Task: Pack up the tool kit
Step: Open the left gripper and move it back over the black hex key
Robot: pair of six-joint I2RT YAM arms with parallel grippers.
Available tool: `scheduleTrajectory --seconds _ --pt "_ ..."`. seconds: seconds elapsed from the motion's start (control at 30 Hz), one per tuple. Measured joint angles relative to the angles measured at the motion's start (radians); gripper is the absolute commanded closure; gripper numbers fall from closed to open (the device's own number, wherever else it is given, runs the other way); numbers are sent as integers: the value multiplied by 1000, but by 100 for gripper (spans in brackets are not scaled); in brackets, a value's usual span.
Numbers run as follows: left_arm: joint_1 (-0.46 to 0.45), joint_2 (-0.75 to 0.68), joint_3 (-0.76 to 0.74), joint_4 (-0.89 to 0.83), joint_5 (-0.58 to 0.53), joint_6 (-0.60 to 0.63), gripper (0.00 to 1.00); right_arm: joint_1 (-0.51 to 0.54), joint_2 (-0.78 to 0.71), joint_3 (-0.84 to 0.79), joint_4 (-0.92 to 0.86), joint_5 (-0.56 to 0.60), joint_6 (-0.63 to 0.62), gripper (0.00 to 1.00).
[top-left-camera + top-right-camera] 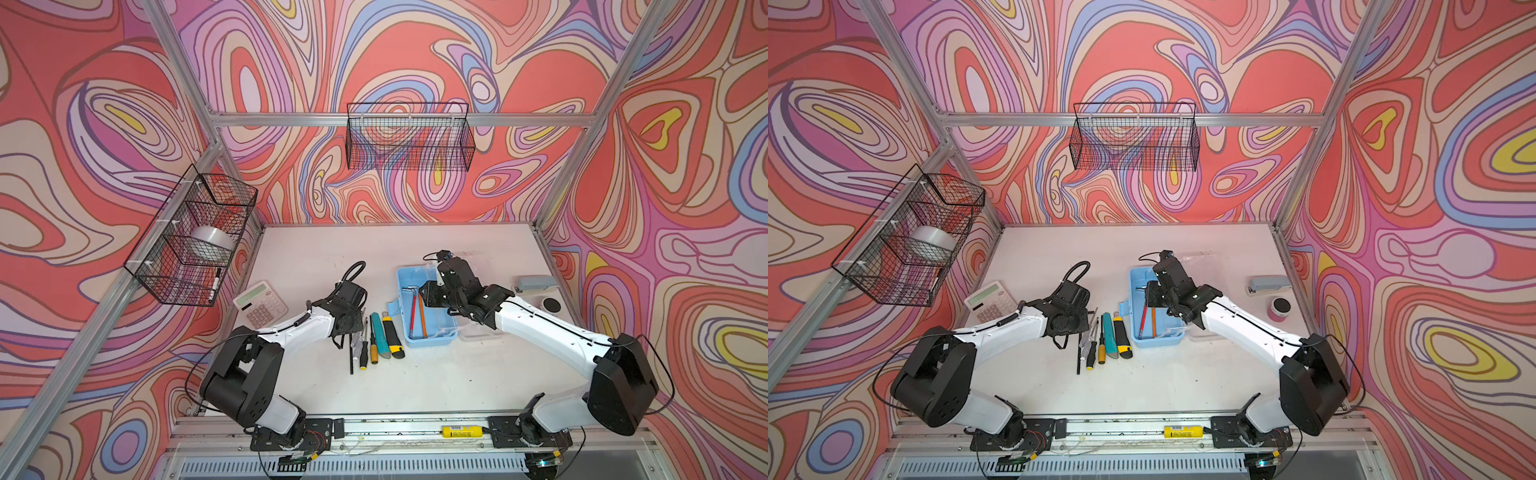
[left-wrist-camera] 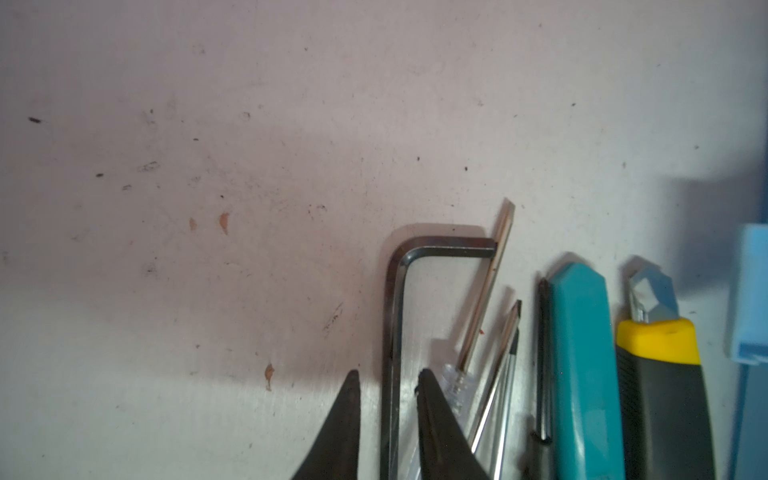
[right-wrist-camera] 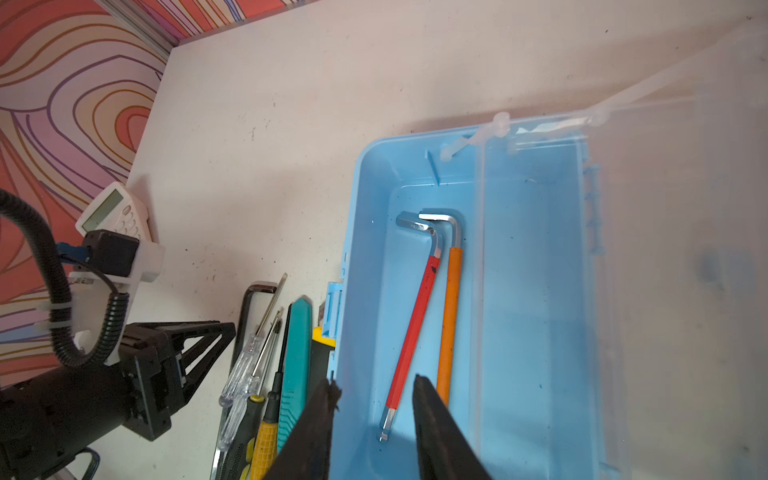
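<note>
The light-blue box [image 1: 432, 343] stands open at mid-table, its clear lid [image 3: 665, 208] swung aside. Inside lie a red hex key [image 3: 411, 332] and an orange hex key [image 3: 451, 311]. My right gripper [image 3: 374, 380] hovers over the box, open and holding nothing. Left of the box lie in a row a black hex key [image 2: 392, 311], clear-handled screwdrivers [image 1: 356, 340], a yellow-handled screwdriver [image 1: 374, 353], a teal knife [image 2: 582, 353] and a yellow-black knife [image 2: 660, 395]. My left gripper [image 2: 388, 372] straddles the black key's long arm, with a narrow gap on each side.
A white calculator [image 1: 261, 305] lies at the left, behind my left arm. A stapler [image 1: 536, 284] and a round black-topped pot [image 1: 552, 304] sit at the right edge. Wire baskets hang on the back wall [image 1: 409, 137] and the left wall [image 1: 195, 237].
</note>
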Motion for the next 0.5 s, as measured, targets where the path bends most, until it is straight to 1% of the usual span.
scheduleTrajectory --seconds 0.33,0.5 --pt "0 53 -2 11 13 -11 79 0 8 -5 6 1 0 66" --pt "0 61 -2 11 14 -15 83 2 11 -5 6 1 0 66"
